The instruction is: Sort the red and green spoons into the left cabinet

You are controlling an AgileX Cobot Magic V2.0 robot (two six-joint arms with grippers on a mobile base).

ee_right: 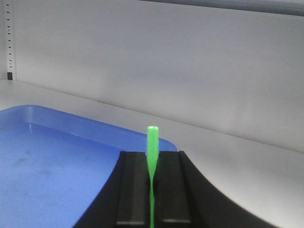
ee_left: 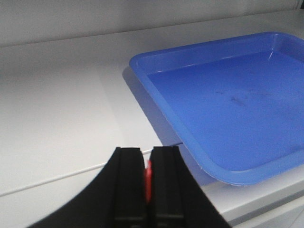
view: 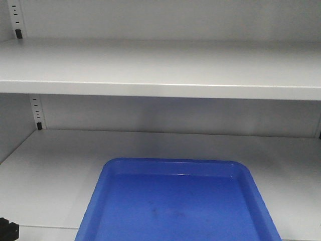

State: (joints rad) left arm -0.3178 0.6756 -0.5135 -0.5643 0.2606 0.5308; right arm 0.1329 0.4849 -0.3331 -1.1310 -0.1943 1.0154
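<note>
Red spoon (ee_left: 148, 180) and green spoon (ee_right: 152, 140) are both absent from the front view; each shows only in a wrist view.

Front view: we note the cabinet (view: 160, 65) with two pale shelves and a peg strip (view: 36, 113) at 9 o'clock. A blue tray (view: 170, 161) sits flat on the lower shelf (view: 55, 170) at 6 o'clock, front edge out of frame. We judge it the drop spot for the spoons. A dark part (view: 7, 230) shows at the 7 o'clock corner; we cannot tell what it is.

Left wrist view: the left gripper (ee_left: 148, 154) is clenched on the red spoon. Only a red sliver shows between the pads; bowl and handle end are hidden. We judge the pinch across the thin handle keeps it from twisting. The tray (ee_left: 137, 61) lies at 2 o'clock of the fingertips, near but apart; bare shelf lies at 12 o'clock.

Right wrist view: the right gripper (ee_right: 152, 156) is clamped on the green spoon. Its handle end juts past the fingertips toward 12 o'clock, upright; the bowl is hidden. The tray (ee_right: 85, 121) lies at 8 to 9 o'clock, its corner just behind the handle.
</note>
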